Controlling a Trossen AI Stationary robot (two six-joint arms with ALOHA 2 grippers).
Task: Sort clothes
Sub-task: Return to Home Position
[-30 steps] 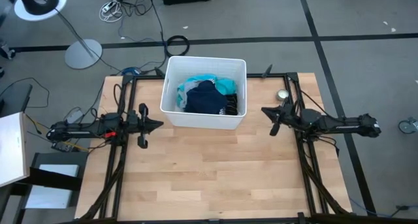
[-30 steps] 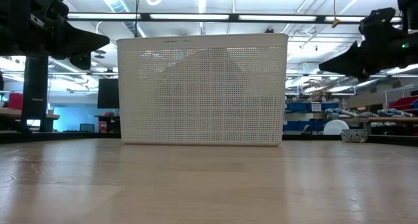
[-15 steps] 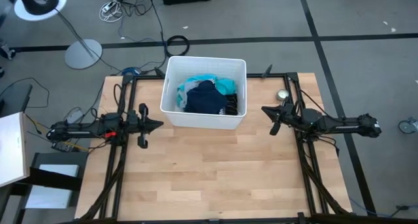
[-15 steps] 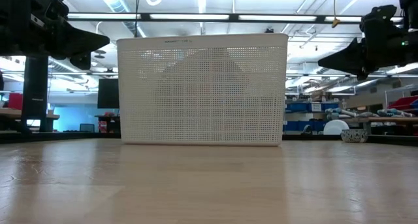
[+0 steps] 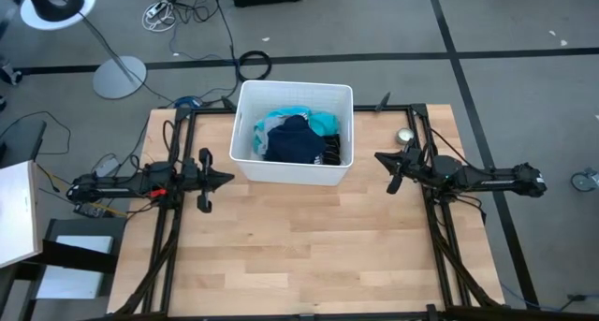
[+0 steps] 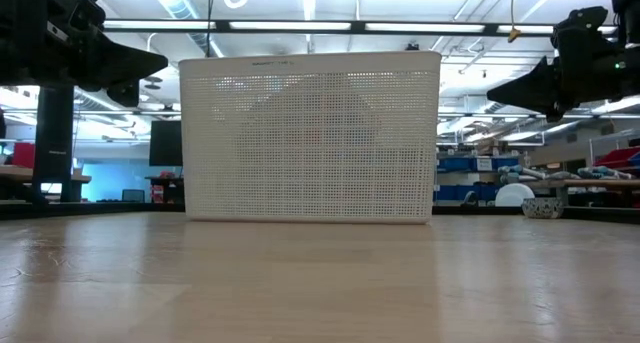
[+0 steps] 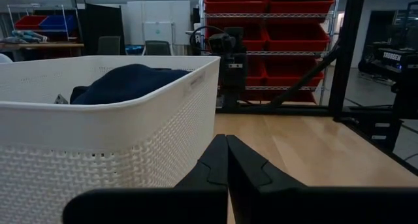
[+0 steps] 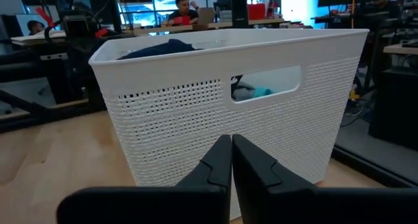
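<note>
Pale wooden table carries a white perforated plastic bin at the middle of its far edge. Inside the bin, a dark navy garment lies on top and a teal shirt lies behind it. The left gripper hangs by the bin's near left corner, its fingers pressed together and holding nothing. The right gripper hangs off the bin's right side, apart from it, its fingers likewise together and holding nothing.
</note>
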